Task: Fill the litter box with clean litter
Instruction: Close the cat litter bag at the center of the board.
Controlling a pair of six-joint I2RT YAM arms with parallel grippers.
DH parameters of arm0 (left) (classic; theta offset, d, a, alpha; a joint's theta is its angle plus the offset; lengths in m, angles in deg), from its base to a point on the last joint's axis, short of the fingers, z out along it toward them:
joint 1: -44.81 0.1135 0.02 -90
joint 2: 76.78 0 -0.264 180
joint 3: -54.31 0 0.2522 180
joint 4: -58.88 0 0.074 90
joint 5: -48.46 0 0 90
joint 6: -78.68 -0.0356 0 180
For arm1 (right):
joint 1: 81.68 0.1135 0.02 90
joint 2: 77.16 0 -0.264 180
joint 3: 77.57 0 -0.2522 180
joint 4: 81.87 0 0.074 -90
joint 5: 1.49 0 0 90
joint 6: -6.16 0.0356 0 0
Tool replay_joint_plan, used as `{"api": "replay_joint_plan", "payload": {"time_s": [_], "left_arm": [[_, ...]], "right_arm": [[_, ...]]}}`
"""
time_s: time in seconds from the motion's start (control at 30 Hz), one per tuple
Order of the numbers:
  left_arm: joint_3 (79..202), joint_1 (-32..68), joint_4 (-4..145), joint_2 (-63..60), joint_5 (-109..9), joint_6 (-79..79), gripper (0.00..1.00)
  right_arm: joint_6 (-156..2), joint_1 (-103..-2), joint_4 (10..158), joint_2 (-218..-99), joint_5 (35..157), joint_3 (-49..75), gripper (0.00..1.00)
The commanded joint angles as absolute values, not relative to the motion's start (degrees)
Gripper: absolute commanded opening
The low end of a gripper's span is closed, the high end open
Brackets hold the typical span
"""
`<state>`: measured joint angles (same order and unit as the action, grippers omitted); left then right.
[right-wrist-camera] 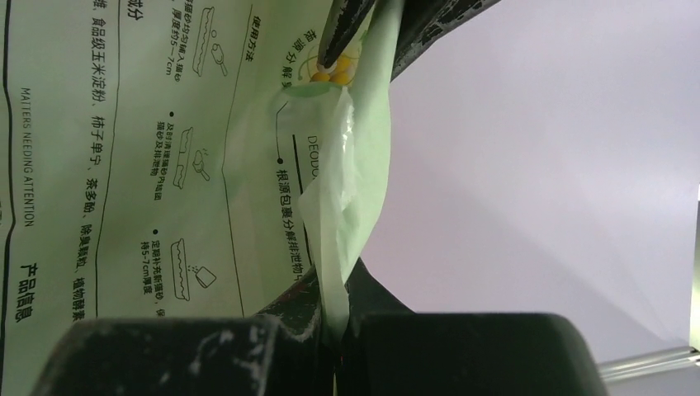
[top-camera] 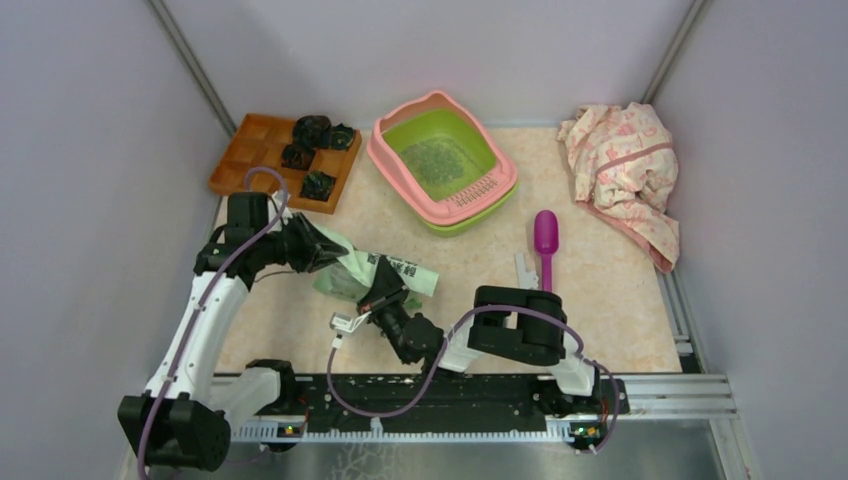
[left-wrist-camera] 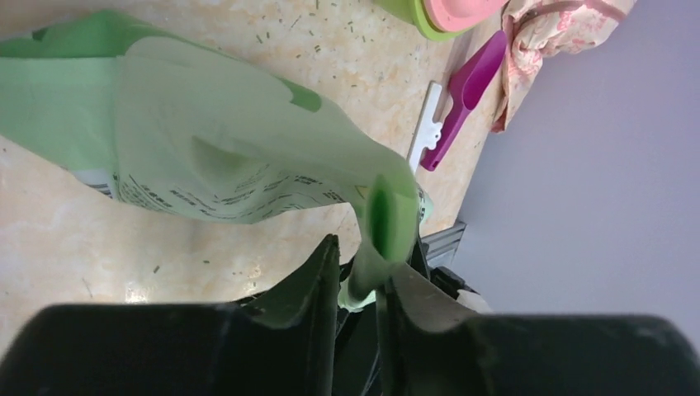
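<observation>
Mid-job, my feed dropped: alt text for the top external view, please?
The left pincer is closing on, and the right pincer pinches, the pale green bag in the foreground. Farther back, the litter box holds a small patch of litter.

At twelve o'clock on the desk (top-camera: pixel 600 290), close to the far edge: the litter box (top-camera: pixel 440 125), upright and open-topped. Rounded rectangle of plastic, lime green basin inside a broad pink rim, with a lime green lip peeking out beneath the pink at the near end. Turned slightly askew, raised rounded back toward eleven o'clock, slotted pink grate toward five o'clock. Spread over the basin floor, the litter (top-camera: pixel 435 160): small dark grey-green granules in a thin speckled patch, densest mid-floor and reaching toward the grate.
</observation>
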<state>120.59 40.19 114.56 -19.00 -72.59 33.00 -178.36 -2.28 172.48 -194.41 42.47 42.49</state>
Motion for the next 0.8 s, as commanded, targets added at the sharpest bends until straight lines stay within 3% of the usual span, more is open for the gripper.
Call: {"api": "replay_joint_plan", "payload": {"time_s": [0.0, 0.2, 0.33, 0.5, 0.57, 0.63, 0.7, 0.77], "left_arm": [[119.29, 40.15, 109.92, -17.09, -66.01, 33.84, 0.25], [119.21, 40.07, 105.73, -15.61, -64.38, 36.00, 0.20], [116.40, 40.07, 102.74, -18.86, -62.87, 36.75, 0.00], [106.00, 40.00, 89.31, -28.82, -64.22, 38.65, 0.00], [100.02, 40.02, 82.72, -34.10, -65.19, 40.53, 0.00], [94.49, 39.99, 77.65, -39.60, -63.78, 41.29, 0.00], [91.86, 40.03, 74.77, -42.97, -62.22, 41.39, 0.00], [91.69, 40.00, 73.58, -43.35, -62.13, 40.32, 0.00]], "right_arm": [[-179.00, -1.68, 182.86, -190.99, 41.88, 41.38, 0.00], [-178.06, -0.65, 182.12, -190.54, 41.61, 41.29, 0.00], [-174.80, -0.63, 179.15, -188.00, 40.73, 41.61, 0.00], [-165.65, -0.64, 168.97, -182.37, 37.48, 42.09, 0.00], [-157.93, -0.51, 158.10, -177.11, 36.52, 42.73, 0.00], [-145.37, -0.60, 136.79, -170.27, 37.75, 41.78, 0.00], [-126.44, -1.47, 105.74, -162.79, 47.65, 36.00, 0.11], [-111.75, -4.58, 84.88, -157.82, 64.35, 29.82, 0.22]]}}
